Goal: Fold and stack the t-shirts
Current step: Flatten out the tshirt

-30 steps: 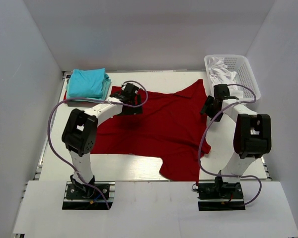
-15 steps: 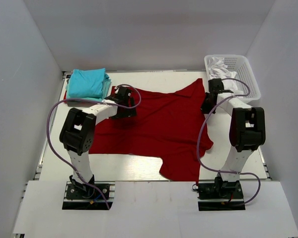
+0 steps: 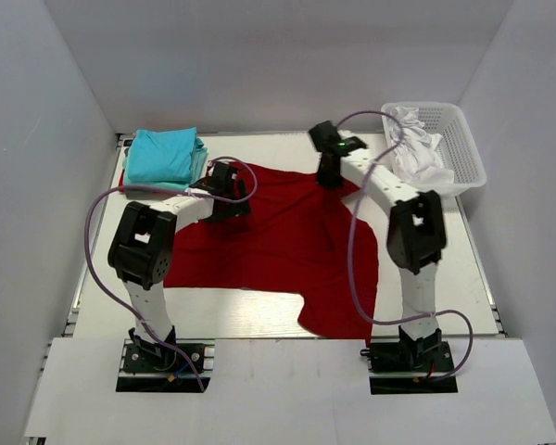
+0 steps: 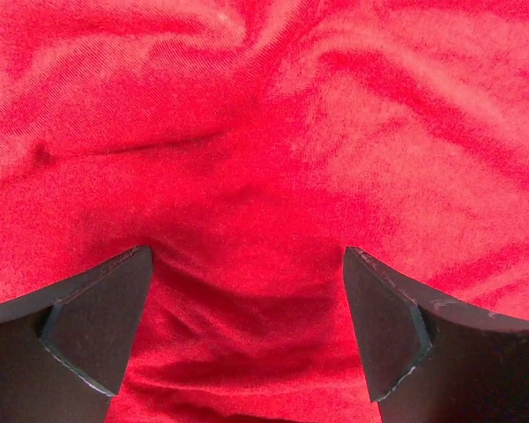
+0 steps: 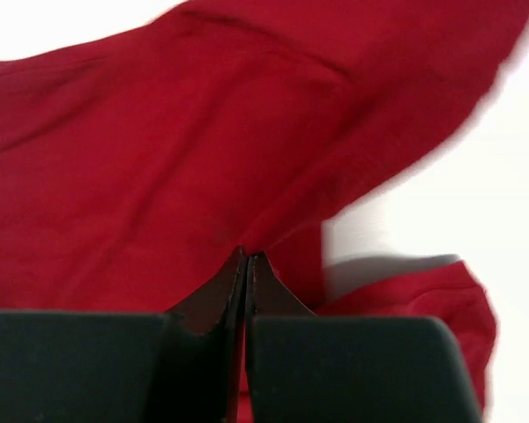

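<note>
The large dark red t-shirt (image 3: 278, 241) lies spread across the table. Its right edge is lifted and drawn toward the middle by my right gripper (image 3: 330, 176). In the right wrist view that gripper (image 5: 248, 256) is shut, with a fold of the red cloth (image 5: 159, 159) pinched at its tips. My left gripper (image 3: 224, 199) rests low over the shirt's upper left part. Its fingers (image 4: 106, 317) stand wide open over wrinkled red cloth (image 4: 264, 132), with nothing held between them. Folded turquoise t-shirts (image 3: 164, 156) are stacked at the back left corner.
A white mesh basket (image 3: 465, 139) holding crumpled white cloth (image 3: 412, 148) stands at the back right. Bare white table (image 3: 259, 315) shows in front of the red shirt and to its right (image 5: 511, 176). Grey walls enclose the back and both sides.
My right gripper shut on the shirt's right edge near the basket and carried it left toward the middle, folding that side over. The left gripper shifted slightly left and stayed open.
</note>
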You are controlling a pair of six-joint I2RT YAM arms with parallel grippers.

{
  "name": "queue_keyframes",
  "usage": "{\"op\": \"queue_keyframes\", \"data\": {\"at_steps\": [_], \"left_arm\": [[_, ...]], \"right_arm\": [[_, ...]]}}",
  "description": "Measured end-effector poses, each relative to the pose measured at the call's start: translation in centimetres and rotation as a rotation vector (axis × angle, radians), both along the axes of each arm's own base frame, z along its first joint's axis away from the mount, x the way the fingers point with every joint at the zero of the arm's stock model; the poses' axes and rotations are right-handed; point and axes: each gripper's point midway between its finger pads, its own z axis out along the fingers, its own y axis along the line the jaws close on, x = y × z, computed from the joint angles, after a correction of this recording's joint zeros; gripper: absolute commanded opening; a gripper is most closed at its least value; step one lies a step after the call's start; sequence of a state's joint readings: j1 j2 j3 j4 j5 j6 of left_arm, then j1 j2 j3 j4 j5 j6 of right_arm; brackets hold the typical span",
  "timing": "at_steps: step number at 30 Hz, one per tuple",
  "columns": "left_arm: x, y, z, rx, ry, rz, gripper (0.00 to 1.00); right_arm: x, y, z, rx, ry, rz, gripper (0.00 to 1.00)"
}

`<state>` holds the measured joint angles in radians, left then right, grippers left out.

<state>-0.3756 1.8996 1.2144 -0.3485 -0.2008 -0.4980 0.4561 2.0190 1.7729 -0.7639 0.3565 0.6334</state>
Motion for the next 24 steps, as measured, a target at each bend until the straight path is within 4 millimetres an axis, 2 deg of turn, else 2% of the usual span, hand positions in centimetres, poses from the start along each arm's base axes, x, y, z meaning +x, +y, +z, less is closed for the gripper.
{"op": "queue_keyframes", "data": {"at_steps": [3,4,6,8,9,11,12,13,15,16,19,22,24], "left_arm": [[0.1,0.4,0.1,-0.014,-0.011,0.009,1.00],[0.1,0.7,0.1,-0.017,-0.013,0.014,1.00],[0.0,1.1,0.2,-0.032,-0.016,0.024,1.00],[-0.2,1.7,0.2,-0.044,-0.015,0.039,1.00],[-0.3,2.0,0.2,-0.054,-0.011,0.047,1.00],[-0.5,2.3,0.3,-0.081,-0.011,0.055,1.00],[-0.5,2.3,0.4,-0.094,-0.012,0.056,1.00],[-0.5,2.4,0.4,-0.105,-0.013,0.056,1.00],[-0.5,2.3,0.5,-0.121,-0.013,0.051,1.00],[-0.5,2.2,0.5,-0.128,-0.012,0.050,1.00],[-0.5,2.2,0.5,-0.141,-0.009,0.050,1.00],[-0.5,2.2,0.6,-0.147,-0.008,0.047,1.00],[-0.5,2.2,0.6,-0.149,-0.007,0.045,1.00]], "right_arm": [[0.2,4.7,-1.6,-0.028,0.024,0.035,0.00],[0.0,6.4,-2.6,-0.038,0.037,0.052,0.02],[-0.6,9.0,-4.7,-0.061,0.072,0.083,0.19],[-1.7,11.3,-7.0,-0.077,0.110,0.116,0.31],[-2.3,11.9,-7.8,-0.084,0.124,0.127,0.43],[-3.1,12.6,-8.5,-0.087,0.136,0.143,0.60],[-3.4,12.7,-8.1,-0.081,0.126,0.155,0.76],[-3.6,12.6,-7.7,-0.076,0.122,0.153,0.81],[-4.3,11.9,-6.3,-0.066,0.112,0.183,0.83],[-4.7,11.5,-5.3,-0.054,0.110,0.204,0.90],[-5.3,10.8,-1.2,0.005,0.042,0.276,0.90],[-6.2,9.1,3.1,0.060,-0.046,0.326,0.90],[-7.0,7.5,4.7,0.090,-0.091,0.347,0.90]]}}
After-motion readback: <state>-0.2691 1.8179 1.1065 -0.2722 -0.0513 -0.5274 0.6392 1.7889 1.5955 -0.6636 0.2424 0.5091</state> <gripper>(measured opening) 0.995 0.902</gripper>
